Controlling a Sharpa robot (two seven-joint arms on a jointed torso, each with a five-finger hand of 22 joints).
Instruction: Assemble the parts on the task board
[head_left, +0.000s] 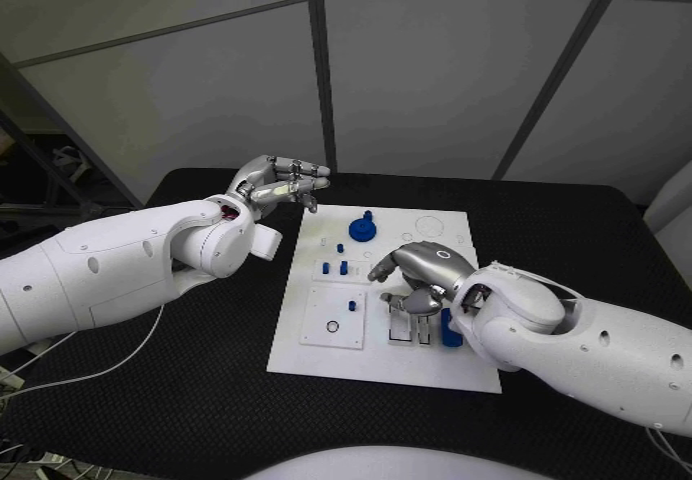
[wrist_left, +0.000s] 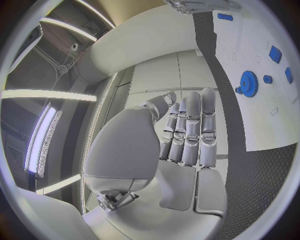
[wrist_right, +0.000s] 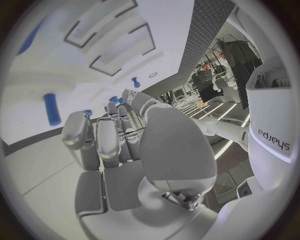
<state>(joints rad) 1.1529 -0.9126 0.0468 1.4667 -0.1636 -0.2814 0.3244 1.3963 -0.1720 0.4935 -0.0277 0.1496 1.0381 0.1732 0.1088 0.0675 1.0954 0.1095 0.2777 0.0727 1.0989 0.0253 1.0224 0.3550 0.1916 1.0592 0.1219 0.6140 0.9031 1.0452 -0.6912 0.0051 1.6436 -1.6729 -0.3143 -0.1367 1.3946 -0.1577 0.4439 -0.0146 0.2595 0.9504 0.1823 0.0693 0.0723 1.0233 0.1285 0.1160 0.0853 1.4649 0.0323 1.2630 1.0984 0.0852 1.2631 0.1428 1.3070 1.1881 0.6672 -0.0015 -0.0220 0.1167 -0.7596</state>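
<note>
Your right hand (head_left: 418, 275) sits low over the white task board (head_left: 325, 360) at centre-right of the head view, fingers curled down beside a blue cylinder (head_left: 450, 328); they grip nothing. Your left hand (head_left: 277, 184) hovers upper left, off the board, fingers loosely apart, holding nothing. A blue gear (head_left: 362, 229) stands near the board's top.

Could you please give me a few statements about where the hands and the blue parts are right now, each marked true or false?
1. The left hand is raised beyond the task board's far-left corner, holding nothing. True.
2. The right hand hovers off the board, above bare table. False: it is over the board.
3. A blue gear sits near the board's far edge. True.
4. The left hand grips the gear. False: they are apart.
</note>
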